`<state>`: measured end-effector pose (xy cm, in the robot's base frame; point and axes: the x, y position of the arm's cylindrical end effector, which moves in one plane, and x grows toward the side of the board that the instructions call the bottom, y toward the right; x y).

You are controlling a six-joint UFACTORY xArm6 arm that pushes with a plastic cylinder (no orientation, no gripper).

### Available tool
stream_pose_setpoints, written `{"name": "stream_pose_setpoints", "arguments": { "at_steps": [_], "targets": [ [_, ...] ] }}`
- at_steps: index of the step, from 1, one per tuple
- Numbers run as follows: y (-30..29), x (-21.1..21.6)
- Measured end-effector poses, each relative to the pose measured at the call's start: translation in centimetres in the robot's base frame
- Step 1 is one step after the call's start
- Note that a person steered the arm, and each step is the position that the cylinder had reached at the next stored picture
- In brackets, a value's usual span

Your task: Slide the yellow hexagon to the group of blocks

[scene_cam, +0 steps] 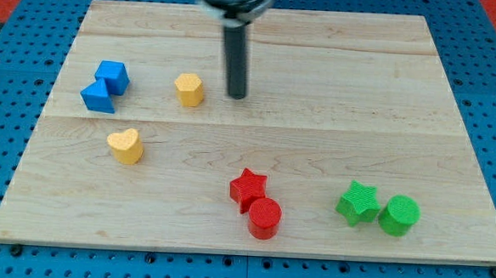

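The yellow hexagon [188, 89] lies on the wooden board [316, 134], left of centre toward the view's top. My tip [236, 95] stands just to its right, a small gap apart from it. A blue cube [113, 76] and a blue triangular block [98, 96] sit touching each other at the view's left. A yellow heart [126, 145] lies below the hexagon and to its left.
A red star [248, 187] and a red cylinder [264, 217] touch each other at the bottom centre. A green star [358, 203] and a green cylinder [398, 215] sit side by side at the bottom right. A blue pegboard [5, 75] surrounds the board.
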<state>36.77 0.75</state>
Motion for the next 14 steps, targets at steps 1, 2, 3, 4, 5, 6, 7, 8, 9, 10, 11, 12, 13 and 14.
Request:
{"name": "stream_pose_setpoints", "arguments": {
  "at_steps": [1, 2, 3, 4, 5, 6, 7, 8, 9, 10, 11, 12, 13, 14],
  "targets": [
    [-4.1, -5.2],
    [-14.3, -5.4],
    [-20.8, -3.8],
    [-22.5, -0.4],
    [-20.5, 3.1],
    [-20.5, 3.1],
    [-23.3, 3.1],
    [-28.0, 2.2],
    [-27.6, 7.3],
    [-24.6, 8.1],
    [-25.3, 9.9],
    [-23.4, 12.9],
    [-17.4, 17.6],
    [-13.0, 18.0]
  ]
}}
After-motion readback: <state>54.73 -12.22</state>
